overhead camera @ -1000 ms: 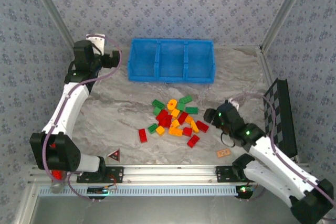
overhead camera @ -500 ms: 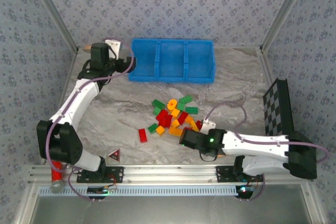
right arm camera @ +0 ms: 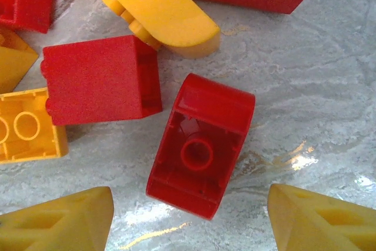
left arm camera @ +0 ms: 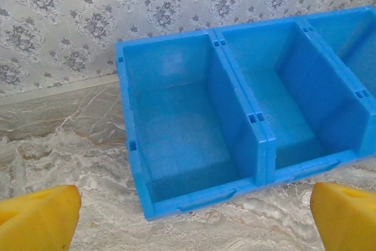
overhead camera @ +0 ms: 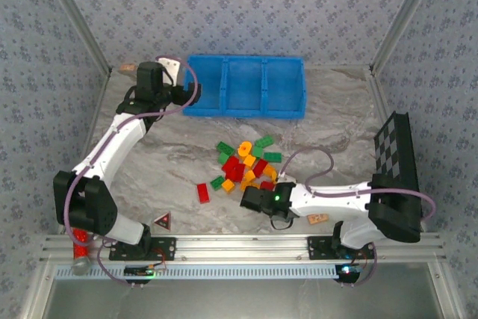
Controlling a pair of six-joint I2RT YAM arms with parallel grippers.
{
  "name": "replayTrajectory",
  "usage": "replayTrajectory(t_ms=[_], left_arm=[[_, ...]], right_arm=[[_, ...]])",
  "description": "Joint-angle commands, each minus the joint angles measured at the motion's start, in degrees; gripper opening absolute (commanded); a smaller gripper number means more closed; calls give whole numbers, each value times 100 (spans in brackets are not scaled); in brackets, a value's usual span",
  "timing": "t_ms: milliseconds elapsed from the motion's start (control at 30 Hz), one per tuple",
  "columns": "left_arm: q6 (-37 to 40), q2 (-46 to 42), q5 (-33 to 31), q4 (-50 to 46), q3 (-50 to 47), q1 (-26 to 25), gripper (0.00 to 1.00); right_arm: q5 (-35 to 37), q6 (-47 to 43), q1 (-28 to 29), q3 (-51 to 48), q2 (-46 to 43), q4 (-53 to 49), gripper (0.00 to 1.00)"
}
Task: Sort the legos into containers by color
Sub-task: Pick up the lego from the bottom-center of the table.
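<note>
**Left pincer** (left arm camera: pixel 192 221): the yellow fingers (left arm camera: pixel 38 218) are set wide apart and nothing is held. The blue bin (left arm camera: pixel 258 145) is seen just ahead of it on the marbled table (left arm camera: pixel 59 145). Its leftmost compartment (left arm camera: pixel 176 133) lies straight ahead of the gap. The middle compartment (left arm camera: pixel 276 110) and the third compartment (left arm camera: pixel 358 45) are placed off to the pincer's right.

**Right pincer** (right arm camera: pixel 191 221): the fingers are spread wide and nothing is gripped. A red lego (right arm camera: pixel 200 145), hollow underside up, is found just ahead of the gap and is touched by neither fingertip. A red block (right arm camera: pixel 100 77) is seen ahead and to the left, just beside it. A yellow-orange studded brick (right arm camera: pixel 26 127) is noted farther left and a curved yellow piece (right arm camera: pixel 155 10) farther ahead.

**Overhead view:** the pincer is placed at the near edge of the pile of legos (overhead camera: pixel 246 163), well apart from the bin. One lone red brick (overhead camera: pixel 202 193) is seen apart from the pile, to its left.
</note>
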Motion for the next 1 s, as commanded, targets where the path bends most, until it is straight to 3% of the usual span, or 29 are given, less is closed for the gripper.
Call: replayTrajectory(t_ms=[0, 300, 600, 800, 967], left_arm=[[166, -221, -91, -123, 46, -9, 100], [344, -68, -145, -328, 158, -18, 100], [359, -7, -256, -1172, 273, -342, 100], [-638, -191, -647, -2182, 64, -791, 96], [-1751, -1169, -804, -2847, -917, -923, 95]], right_arm=[[-60, -68, -127, -129, 71, 133, 70], [-539, -740, -725, -363, 439, 894, 61], [-1053, -1694, -985, -185, 545, 653, 32], [-1399, -2702, -937, -13, -191, -381, 24], [-1475, -3608, -1138, 526, -1259, -1657, 21]])
